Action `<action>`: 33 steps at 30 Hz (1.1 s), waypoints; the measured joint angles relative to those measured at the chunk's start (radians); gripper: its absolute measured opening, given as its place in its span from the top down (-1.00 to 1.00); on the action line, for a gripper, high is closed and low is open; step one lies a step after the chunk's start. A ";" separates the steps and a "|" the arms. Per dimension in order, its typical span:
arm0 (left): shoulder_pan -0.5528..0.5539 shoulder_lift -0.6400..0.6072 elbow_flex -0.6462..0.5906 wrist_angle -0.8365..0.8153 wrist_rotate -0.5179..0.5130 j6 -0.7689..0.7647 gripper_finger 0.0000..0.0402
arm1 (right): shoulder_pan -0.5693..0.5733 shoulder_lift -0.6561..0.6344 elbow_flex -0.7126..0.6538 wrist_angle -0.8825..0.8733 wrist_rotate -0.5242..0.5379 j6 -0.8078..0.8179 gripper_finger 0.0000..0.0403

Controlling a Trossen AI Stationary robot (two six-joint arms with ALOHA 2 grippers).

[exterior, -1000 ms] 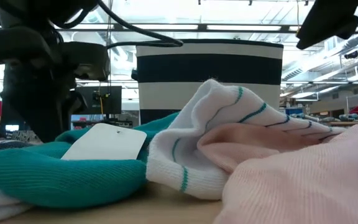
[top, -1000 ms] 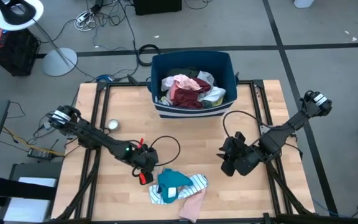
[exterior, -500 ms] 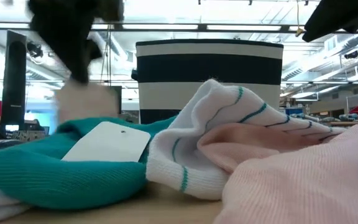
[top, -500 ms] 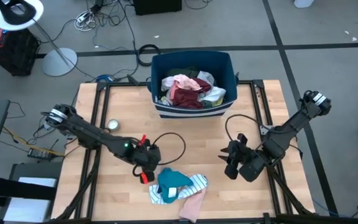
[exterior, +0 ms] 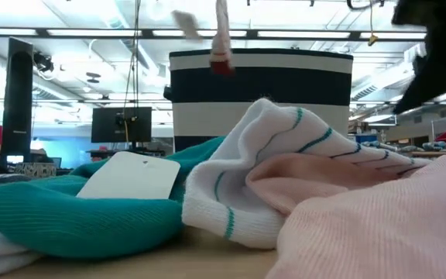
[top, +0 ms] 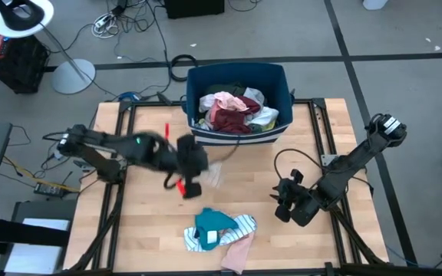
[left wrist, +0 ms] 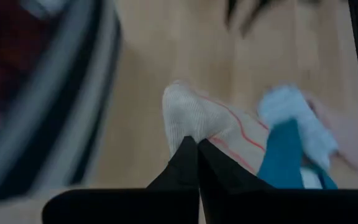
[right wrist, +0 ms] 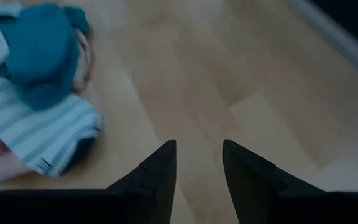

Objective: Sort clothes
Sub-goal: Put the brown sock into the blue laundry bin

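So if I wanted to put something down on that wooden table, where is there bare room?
Bare wood lies between the dark blue plastic bin and the right gripper, and at the table's left side by the left arm. It is crowded at the near edge, where the teal knit garment, white striped garment and pink garment lie heaped, while the left gripper carries a pale cloth above the middle of the table.

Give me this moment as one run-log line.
left end effector: shut on white sock, lifted over table | right end effector: open, empty, above bare table | pile: front of table | bin: full
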 joint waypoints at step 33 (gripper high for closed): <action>0.685 0.169 0.303 -0.016 0.257 0.170 0.62 | -0.145 -0.010 -0.261 0.539 -0.205 -0.184 0.35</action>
